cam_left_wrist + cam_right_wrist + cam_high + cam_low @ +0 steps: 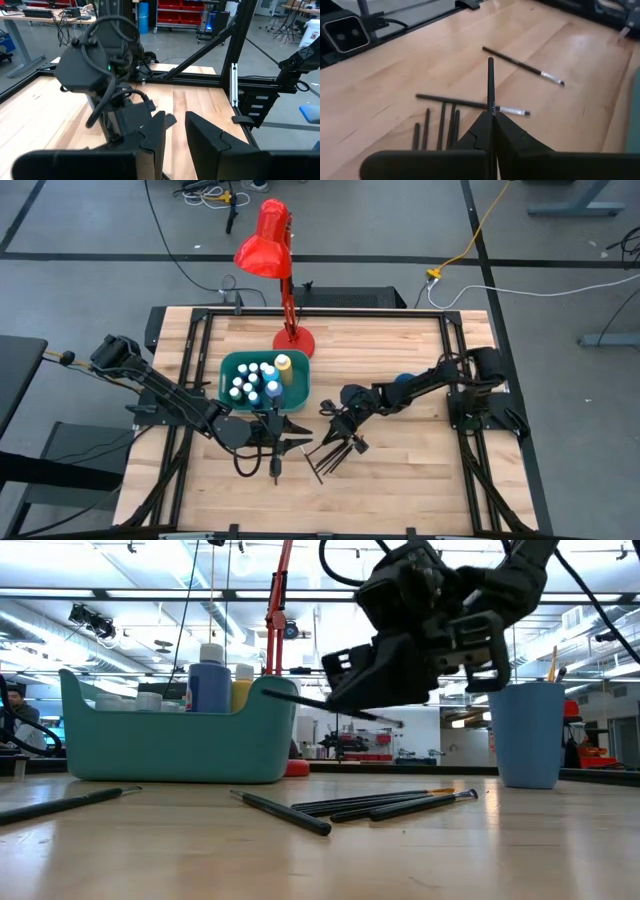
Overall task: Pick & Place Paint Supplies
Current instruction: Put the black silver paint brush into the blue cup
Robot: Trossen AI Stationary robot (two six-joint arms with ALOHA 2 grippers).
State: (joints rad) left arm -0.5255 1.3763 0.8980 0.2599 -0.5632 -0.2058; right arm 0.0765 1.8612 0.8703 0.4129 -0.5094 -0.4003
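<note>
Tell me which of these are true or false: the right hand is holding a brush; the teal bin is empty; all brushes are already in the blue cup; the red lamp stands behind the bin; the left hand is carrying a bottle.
1. The right hand is shut on a brush. True.
2. The teal bin is empty. False: it holds small white-capped paint bottles and a taller yellow bottle.
3. All brushes are in the blue cup. False: several brushes lie loose on the table.
4. The red lamp stands behind the bin. True.
5. The left hand carries a bottle. False: nothing shows between its fingers.
</note>
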